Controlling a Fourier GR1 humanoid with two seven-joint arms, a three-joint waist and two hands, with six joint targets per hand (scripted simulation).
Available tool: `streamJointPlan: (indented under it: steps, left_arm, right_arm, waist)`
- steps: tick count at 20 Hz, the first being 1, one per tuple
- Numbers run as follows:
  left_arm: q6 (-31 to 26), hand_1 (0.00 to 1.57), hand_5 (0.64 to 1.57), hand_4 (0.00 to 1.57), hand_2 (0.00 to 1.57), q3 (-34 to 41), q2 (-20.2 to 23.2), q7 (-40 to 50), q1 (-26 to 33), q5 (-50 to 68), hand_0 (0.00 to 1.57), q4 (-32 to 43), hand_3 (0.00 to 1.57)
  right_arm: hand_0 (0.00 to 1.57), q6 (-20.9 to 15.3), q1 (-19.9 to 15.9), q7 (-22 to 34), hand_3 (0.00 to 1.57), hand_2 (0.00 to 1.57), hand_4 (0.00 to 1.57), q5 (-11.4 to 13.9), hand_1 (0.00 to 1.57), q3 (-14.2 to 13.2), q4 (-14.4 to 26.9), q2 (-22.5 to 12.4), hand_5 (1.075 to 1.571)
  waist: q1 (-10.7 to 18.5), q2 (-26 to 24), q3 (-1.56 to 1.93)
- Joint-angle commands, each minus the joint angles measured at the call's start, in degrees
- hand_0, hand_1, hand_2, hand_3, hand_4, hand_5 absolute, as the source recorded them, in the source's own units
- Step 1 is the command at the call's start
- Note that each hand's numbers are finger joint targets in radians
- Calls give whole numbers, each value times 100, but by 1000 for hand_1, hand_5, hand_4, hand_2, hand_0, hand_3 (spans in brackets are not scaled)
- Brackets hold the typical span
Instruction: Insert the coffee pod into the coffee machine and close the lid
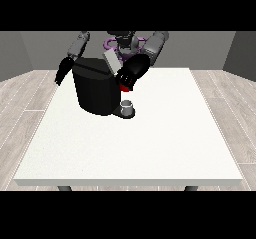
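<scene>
The black coffee machine (96, 90) stands on the white table (150, 148) at the back left of centre. Its grey lid (112, 62) is tilted up over the top. The hand at the view's right (133, 72) hovers at the machine's upper right, just beside the raised lid and with a red thing at its fingertips (126, 88). What this hand holds is the red pod. A small grey thing (128, 106) sits on the machine's base plate; I cannot tell it for the pod. The hand at the view's left (62, 72) hangs beside the machine's left side, fingers relaxed and pointing down.
The table's left edge (37, 133) and front edge (130, 182) frame a broad white surface in front of and to the right of the machine. The robot's torso (125, 42) stands behind the machine.
</scene>
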Motion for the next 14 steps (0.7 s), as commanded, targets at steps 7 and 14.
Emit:
streamJointPlan:
  steps: [7,14]
  left_arm:
    - [248,0,1571,0,526,82,79,-85,-84,-123,0,156,441]
    - [-172,0,1571,0,221,5,16,59,116,-148,0,173,146]
  right_arm:
    - [0,-310,-113,201,0,0,149,254,0,80,-27,112,1571]
    - [0,-28,276,-65,0,0,153,-71,0,-172,346,-14,1571]
  waist:
    - [78,5,-9]
    - [314,-510,-6]
